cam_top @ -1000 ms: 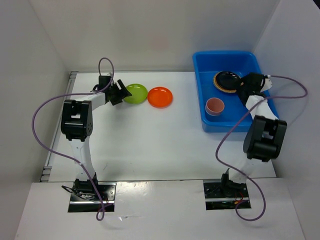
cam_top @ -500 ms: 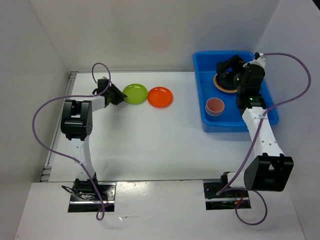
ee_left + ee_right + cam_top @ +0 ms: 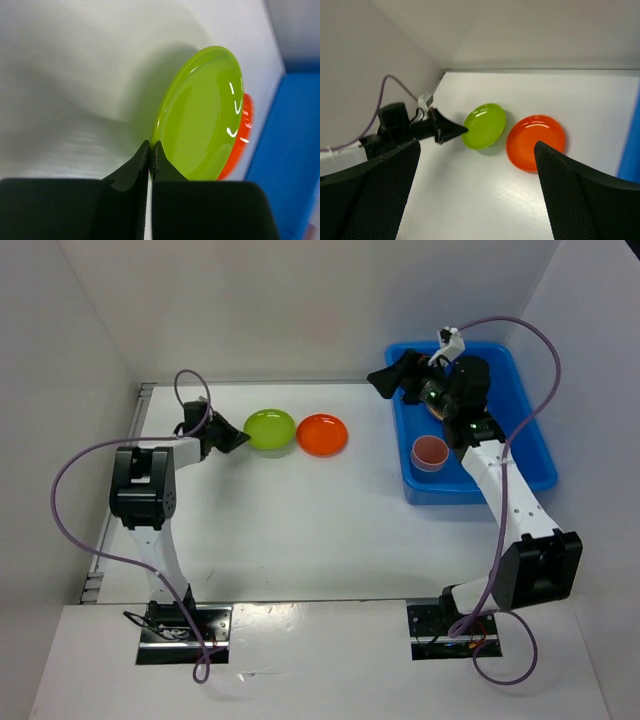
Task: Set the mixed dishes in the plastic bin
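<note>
The left fingers (image 3: 131,172) are pressed together on the near rim of the lime plate (image 3: 202,115), so the left gripper (image 3: 151,146) has that plate by its edge. The right fingers (image 3: 372,195) stand wide apart with nothing between them.

The left wrist view shows the pinch up close. The orange plate (image 3: 244,135) peeks out from behind the lime one, and the bin (image 3: 285,150) is a blue wall beyond. A broad shadow lies beside the lime plate.

The top view shows the right gripper (image 3: 388,380) raised over the bin's (image 3: 420,488) far left corner and pointing left. A pink cup (image 3: 430,452) stands upright inside the bin, near its left wall. The right arm covers part of the bin's far half, so only the edge of a round dish there can be seen.

The right wrist view looks across at both plates and the left gripper, with the bin only a blue sliver at its edge.

The table (image 3: 300,530) is white and closed in by white walls (image 3: 300,310) at the left, back and right. The bin sits in the far right corner.

The two plates lie just beside each other on the far part of the table. Whether they touch is unclear. The orange plate lies between the lime plate and the bin. Purple cables (image 3: 75,510) loop off both arms.
</note>
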Robot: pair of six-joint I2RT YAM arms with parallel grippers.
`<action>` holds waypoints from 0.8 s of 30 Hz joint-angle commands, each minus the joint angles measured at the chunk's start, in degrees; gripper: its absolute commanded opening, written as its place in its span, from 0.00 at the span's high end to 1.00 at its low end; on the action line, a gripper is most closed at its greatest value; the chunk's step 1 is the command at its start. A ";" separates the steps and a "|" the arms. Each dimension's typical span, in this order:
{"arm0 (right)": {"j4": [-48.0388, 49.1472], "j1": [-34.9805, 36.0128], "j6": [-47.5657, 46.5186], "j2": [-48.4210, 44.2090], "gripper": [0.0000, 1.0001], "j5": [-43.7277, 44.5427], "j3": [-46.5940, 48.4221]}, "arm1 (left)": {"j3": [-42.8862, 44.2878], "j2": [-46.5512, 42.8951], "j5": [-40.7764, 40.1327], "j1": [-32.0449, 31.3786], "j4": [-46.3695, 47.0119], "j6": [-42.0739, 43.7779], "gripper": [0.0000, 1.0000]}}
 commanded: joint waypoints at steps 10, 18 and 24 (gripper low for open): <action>2.87 8.09 0.48 12.32 0.01 -16.57 7.01 | 7.00 -22.86 23.71 1.23 -8.89 11.84 1.00; 1.99 11.52 1.72 18.40 0.01 -18.87 12.55 | 4.02 -24.63 25.91 -1.76 -9.00 12.65 1.00; 2.69 13.10 2.33 19.02 0.01 -17.74 13.17 | 4.02 -24.63 26.44 -3.34 -9.61 13.71 1.00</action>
